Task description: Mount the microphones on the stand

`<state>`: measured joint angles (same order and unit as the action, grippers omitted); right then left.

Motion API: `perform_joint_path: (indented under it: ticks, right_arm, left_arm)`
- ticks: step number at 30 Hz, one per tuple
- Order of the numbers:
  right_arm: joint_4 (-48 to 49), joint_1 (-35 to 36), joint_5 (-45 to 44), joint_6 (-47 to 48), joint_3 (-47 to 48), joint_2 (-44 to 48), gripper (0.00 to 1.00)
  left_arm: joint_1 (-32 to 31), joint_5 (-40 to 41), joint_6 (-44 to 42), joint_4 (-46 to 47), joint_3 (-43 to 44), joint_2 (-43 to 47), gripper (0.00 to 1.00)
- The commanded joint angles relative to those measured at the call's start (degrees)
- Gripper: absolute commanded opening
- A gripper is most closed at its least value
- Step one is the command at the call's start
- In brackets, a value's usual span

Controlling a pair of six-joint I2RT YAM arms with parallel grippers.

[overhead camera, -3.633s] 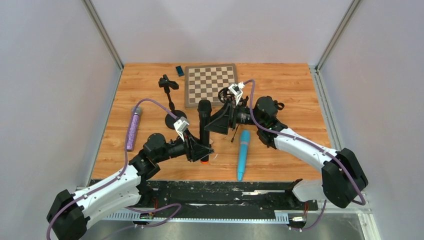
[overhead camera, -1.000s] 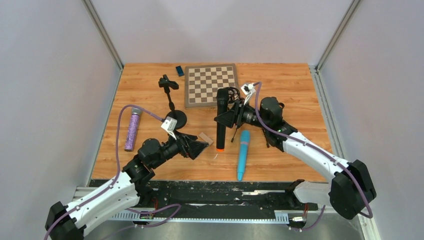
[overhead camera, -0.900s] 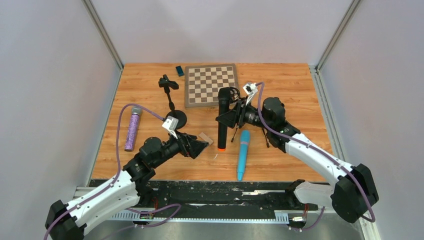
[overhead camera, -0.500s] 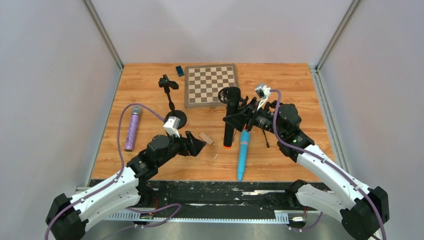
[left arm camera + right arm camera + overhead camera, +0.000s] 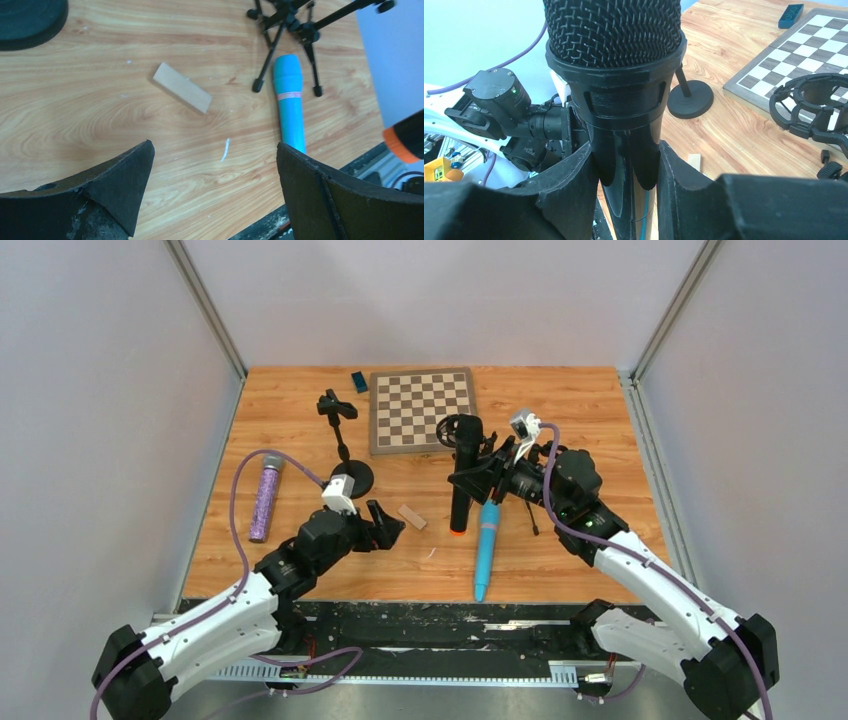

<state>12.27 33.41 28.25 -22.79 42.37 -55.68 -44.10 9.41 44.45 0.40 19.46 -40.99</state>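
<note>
My right gripper (image 5: pixel 468 477) (image 5: pixel 626 150) is shut on the long black microphone (image 5: pixel 460 505) (image 5: pixel 614 30) and holds it upright above the table, grille up, orange end (image 5: pixel 402 140) down. The light blue microphone (image 5: pixel 487 545) (image 5: pixel 290 107) lies just right of it. At the left the purple microphone (image 5: pixel 265 502) lies flat. A stand with a round base (image 5: pixel 351 478) (image 5: pixel 689 97) and a top clip (image 5: pixel 335 405) rises at centre left. My left gripper (image 5: pixel 390 525) (image 5: pixel 214 147) is open over bare wood, holding nothing.
A small tripod (image 5: pixel 282 30) with a ring mount (image 5: pixel 809 107) stands behind the held microphone. A wooden block (image 5: pixel 411 516) (image 5: pixel 181 94) lies by my left gripper. A chessboard (image 5: pixel 422 408) and a small blue piece (image 5: pixel 359 381) sit at the back.
My right arm carried the black microphone to the right, to just left of the blue microphone's head. My left gripper drew back slightly from the wooden block and opened fully.
</note>
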Motion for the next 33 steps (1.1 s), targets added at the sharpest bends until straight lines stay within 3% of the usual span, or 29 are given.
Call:
perform_joint_path:
  ticks: [1, 7, 15, 24, 33]
  right_arm:
    - [1.31, -0.33, -1.48, 0.33, 0.83, -0.15, 0.00]
    - [1.08, -0.53, -2.41, -0.41, 0.76, -0.68, 0.00]
    - [0.83, -0.79, -2.54, -0.69, -0.79, 0.81, 0.00]
    - [0.66, -0.89, -3.16, -0.80, -1.55, 1.72, 0.00]
    - [0.27, -0.92, -3.60, -1.85, -2.34, 1.59, 0.00]
  left_arm:
    - [0.24, 3.38, -2.15, -4.79, 4.53, -2.00, 1.00]
    - [0.80, 5.51, -7.57, -15.18, 14.61, -11.17, 1.00]
    - [3.44, 3.76, -14.16, -20.86, 23.87, -22.86, 1.00]
    - [6.98, 0.97, -16.91, -20.78, 23.44, -18.51, 1.00]
    - [15.08, -7.07, -21.70, -21.58, 23.89, -8.80, 1.00]
